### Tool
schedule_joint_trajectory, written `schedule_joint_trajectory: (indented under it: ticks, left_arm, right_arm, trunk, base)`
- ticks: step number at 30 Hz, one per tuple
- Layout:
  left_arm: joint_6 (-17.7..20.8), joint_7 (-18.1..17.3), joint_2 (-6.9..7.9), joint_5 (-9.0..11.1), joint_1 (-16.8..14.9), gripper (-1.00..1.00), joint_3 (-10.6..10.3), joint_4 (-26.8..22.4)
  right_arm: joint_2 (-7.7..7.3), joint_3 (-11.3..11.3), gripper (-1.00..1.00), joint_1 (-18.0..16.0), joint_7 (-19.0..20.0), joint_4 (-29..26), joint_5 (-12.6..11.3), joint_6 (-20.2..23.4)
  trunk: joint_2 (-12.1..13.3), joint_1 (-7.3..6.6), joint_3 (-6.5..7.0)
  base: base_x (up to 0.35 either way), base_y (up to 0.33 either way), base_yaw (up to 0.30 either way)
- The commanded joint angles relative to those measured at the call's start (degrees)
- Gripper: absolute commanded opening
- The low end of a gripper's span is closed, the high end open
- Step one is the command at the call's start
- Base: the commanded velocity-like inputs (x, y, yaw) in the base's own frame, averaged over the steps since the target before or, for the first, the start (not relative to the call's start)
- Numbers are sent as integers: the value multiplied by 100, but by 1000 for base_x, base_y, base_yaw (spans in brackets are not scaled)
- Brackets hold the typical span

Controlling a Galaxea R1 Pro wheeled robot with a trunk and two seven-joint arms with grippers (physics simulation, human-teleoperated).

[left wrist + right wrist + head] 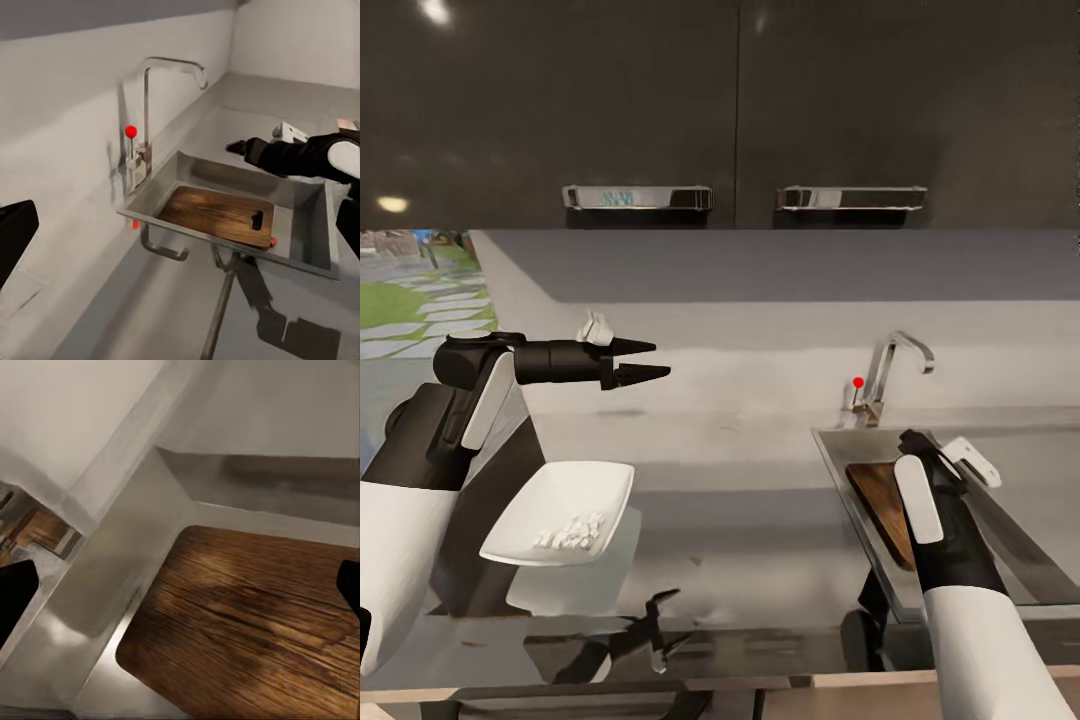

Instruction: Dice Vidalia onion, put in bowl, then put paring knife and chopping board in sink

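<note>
Board (221, 216) lies in the sink (304, 225) under the spread right claw (180, 585); the knife looks next, left claw (650, 361) spread.

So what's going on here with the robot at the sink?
The robot looks near the end of an onion-dicing job. The board lies in the sink, with the right gripper hovering above it, jaws apart and empty. A small red spot peeks out at the board's edge. The bowl on the countertop holds white diced pieces. The left gripper is raised above the countertop, open and empty.
</note>
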Motion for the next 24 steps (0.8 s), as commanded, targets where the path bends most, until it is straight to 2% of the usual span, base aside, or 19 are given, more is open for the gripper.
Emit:
schedule_joint_trajectory:
  ticks: [1,2,6,8,12,13,15,18,20,21,22,23,24]
  left_arm:
    - [39,7,5,33,-6,100,-10,2]
    - [39,7,5,33,-6,100,-10,4]
    - [39,7,5,33,-6,100,-10,4]
    - [39,7,5,33,-6,100,-10,4]
    - [39,7,5,33,-6,100,-10,4]
    - [39,7,5,33,-6,100,-10,4]
    - [39,7,5,33,-6,100,-10,4]
    - [39,7,5,33,-6,100,-10,4]
    - [39,7,5,33,-6,100,-10,4]
    - [39,7,5,33,-6,100,-10,4]
    - [39,7,5,33,-6,100,-10,4]
    - [39,7,5,33,-6,100,-10,4]
    - [39,7,5,33,-6,100,-10,6]
  right_arm:
    - [-2,3,100,-4,22,-77,-16,167]
    - [-2,11,100,-4,437,-257,-16,582]
    - [-79,11,100,-4,1251,-329,-2,1024]
    - [-175,13,100,-4,1488,-344,0,1107]
    - [-487,21,100,3,2078,-357,1,1407]
    - [-527,22,100,3,2183,-357,1,1458]
    - [-649,22,100,4,2570,-358,1,1638]
    - [-866,21,100,8,3388,-359,2,1960]
    - [-958,19,100,13,3742,-359,4,2054]
    - [-1143,17,100,36,4586,-359,8,2166]
    - [-1185,17,100,47,4870,-359,9,2189]
    - [-1201,17,100,51,4990,-359,9,2197]
    - [-1246,16,100,61,5380,-359,10,2222]
  trunk:
    - [-4,1,1]
    - [-4,1,10]
    - [-4,1,45]
    - [-4,1,62]
    - [-4,1,78]
    - [-4,1,79]
    - [-4,1,81]
    - [-4,1,82]
    - [-4,1,82]
    - [-4,1,86]
    - [-4,1,92]
    - [-4,1,98]
    - [-4,1,107]
  base:
    - [0,0,0]
    - [0,0,0]
    - [0,0,0]
    - [0,0,0]
    - [0,0,0]
    - [0,0,0]
    - [0,0,0]
    - [0,0,0]
    - [0,0,0]
    - [-153,0,0]
    - [-217,0,0]
    - [-239,0,0]
    - [-301,0,0]
